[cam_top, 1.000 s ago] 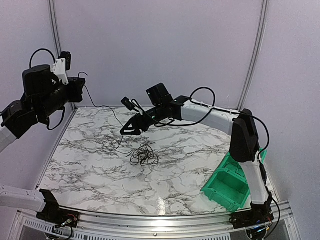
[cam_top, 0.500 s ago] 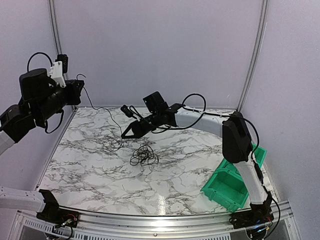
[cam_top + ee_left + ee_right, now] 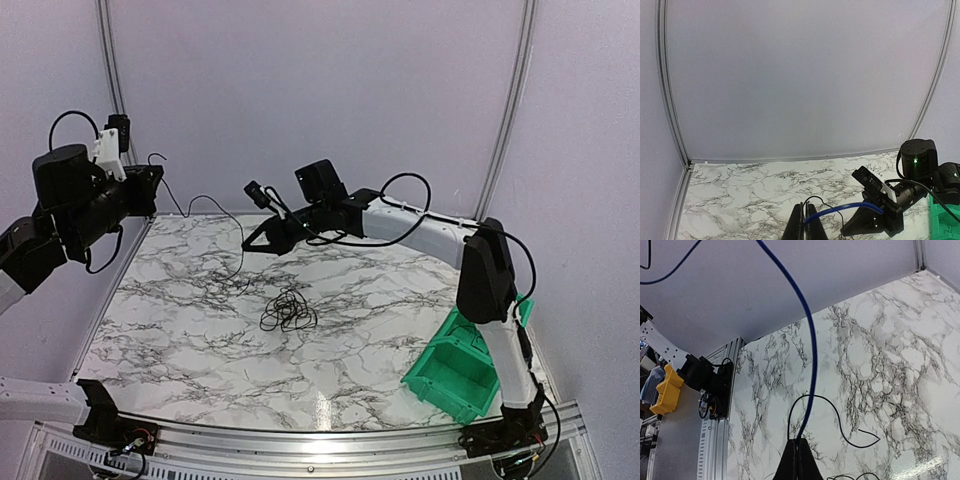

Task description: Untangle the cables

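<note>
The cables lie as a small black loopy tangle [image 3: 288,312] on the marble table [image 3: 180,340]. One thin strand [image 3: 207,198] runs through the air between my two grippers, and a tail hangs from it to the table. My left gripper [image 3: 152,186] is raised at the far left. In its wrist view the left gripper [image 3: 804,209] is shut on one thin cable, which looks blue on one side and black on the other. My right gripper [image 3: 250,243] hovers over the table's far middle. In the right wrist view it [image 3: 797,442] is shut on the same thin cable [image 3: 812,340].
A green bin [image 3: 455,375] sits at the table's near right corner. Grey walls and a metal frame close in the far side. An aluminium rail [image 3: 715,440] marks the table's edge, with a yellow part [image 3: 665,387] beyond it.
My right gripper has shut on the strand and risen a little. The left arm has drifted left, and the strand between the two grippers has become slacker. The tangle has not moved.
</note>
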`<action>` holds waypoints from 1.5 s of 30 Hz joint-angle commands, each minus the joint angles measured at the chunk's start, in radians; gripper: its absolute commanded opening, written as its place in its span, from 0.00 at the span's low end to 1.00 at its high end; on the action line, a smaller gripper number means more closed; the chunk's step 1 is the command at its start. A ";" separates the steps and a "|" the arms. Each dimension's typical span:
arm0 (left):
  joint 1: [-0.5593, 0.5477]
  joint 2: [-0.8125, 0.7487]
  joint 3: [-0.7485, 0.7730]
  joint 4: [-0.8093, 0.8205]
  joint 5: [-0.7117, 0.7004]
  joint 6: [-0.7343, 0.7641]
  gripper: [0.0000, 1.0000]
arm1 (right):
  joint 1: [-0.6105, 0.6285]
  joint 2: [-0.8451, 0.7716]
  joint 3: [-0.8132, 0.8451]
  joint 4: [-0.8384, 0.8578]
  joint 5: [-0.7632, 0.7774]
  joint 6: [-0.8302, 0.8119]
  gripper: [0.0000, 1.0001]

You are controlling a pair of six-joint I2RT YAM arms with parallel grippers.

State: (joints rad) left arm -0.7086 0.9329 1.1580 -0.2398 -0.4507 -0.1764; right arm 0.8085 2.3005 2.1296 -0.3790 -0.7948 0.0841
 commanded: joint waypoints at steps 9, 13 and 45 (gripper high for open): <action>0.002 -0.006 -0.007 0.031 0.029 -0.004 0.00 | 0.007 0.045 0.040 0.005 -0.009 -0.013 0.42; 0.002 0.002 -0.009 0.030 0.037 -0.007 0.00 | 0.015 0.066 0.043 -0.002 -0.008 -0.016 0.47; 0.002 -0.013 -0.048 0.042 0.051 -0.028 0.00 | 0.047 0.152 0.042 0.187 -0.204 0.173 0.29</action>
State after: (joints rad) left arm -0.7086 0.9363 1.1229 -0.2291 -0.4004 -0.2008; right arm 0.8417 2.4500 2.1311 -0.2386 -0.9722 0.2417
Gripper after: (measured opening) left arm 0.027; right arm 0.384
